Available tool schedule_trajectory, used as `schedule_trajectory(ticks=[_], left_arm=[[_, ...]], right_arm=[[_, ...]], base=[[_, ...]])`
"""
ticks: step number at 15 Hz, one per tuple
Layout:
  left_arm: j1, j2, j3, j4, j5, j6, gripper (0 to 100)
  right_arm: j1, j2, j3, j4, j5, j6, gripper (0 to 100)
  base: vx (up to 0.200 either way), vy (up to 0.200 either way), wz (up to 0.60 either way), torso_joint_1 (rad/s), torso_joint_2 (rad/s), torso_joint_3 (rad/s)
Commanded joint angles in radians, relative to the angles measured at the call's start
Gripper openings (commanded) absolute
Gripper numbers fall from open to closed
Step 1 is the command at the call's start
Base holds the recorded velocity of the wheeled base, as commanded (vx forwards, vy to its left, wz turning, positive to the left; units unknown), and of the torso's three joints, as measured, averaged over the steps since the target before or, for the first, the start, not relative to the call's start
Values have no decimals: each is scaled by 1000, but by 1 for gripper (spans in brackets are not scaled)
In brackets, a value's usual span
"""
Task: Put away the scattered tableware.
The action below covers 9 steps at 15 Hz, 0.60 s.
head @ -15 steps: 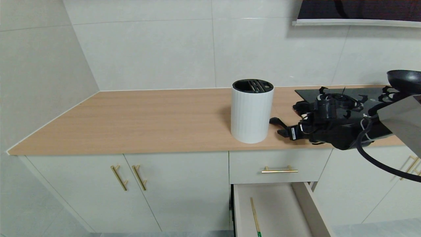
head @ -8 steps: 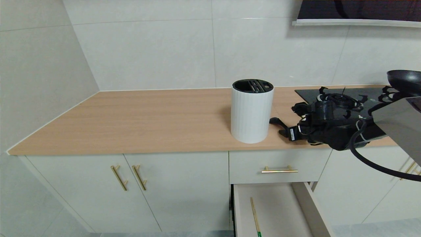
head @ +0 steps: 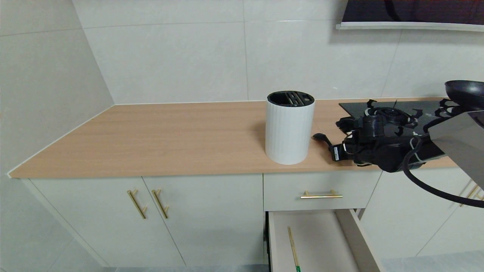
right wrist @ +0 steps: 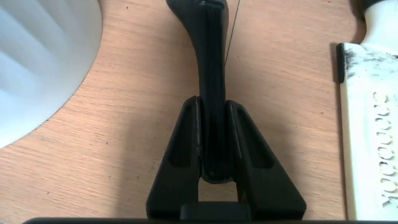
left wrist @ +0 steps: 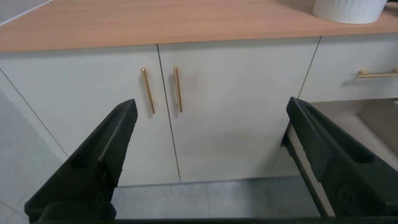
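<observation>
White ribbed holder (head: 289, 132), black top; light wood-grain countertop (head: 170, 139); black utensil handle (right wrist: 208, 74); gold drawer handle (head: 321, 195).

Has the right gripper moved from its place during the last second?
No, not noticeably. The right gripper stays just to the right of the white holder, with the same gap. Only its jaws have closed, onto the black handle.

You are looking at a light wooden tabletop (head: 170, 139) running along a pale tiled wall (head: 170, 56) and meeting a side wall in the far left corner. At its right end a black gas stove (head: 391, 112) is sitting, with a dark pan (head: 465, 90) resting on the far burner under a range hood (head: 408, 13). Below, two white cabinet doors (head: 113, 215) are standing closed, their gold handles (head: 137, 204) hanging side by side.
</observation>
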Motion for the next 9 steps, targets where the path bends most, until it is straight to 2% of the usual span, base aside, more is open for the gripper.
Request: schedule_trajectory(ticks=[1,5,7,9], left_arm=[[0,0,2,0,1,0,100],[0,0,2,0,1,0,100],[0,0,0,0,1,0,100],[0,0,0,0,1,0,100]], right_arm=[[0,-15,1,0,1,0,0],[7,-87,49,6,-25,49,0],[31,-193,168,6,-62,69,0],[66,-314,342,0,-76,79,0]], base=[[0,0,0,0,0,0],[0,0,0,0,0,0],[0,0,0,0,0,0],[0,0,0,0,0,0]])
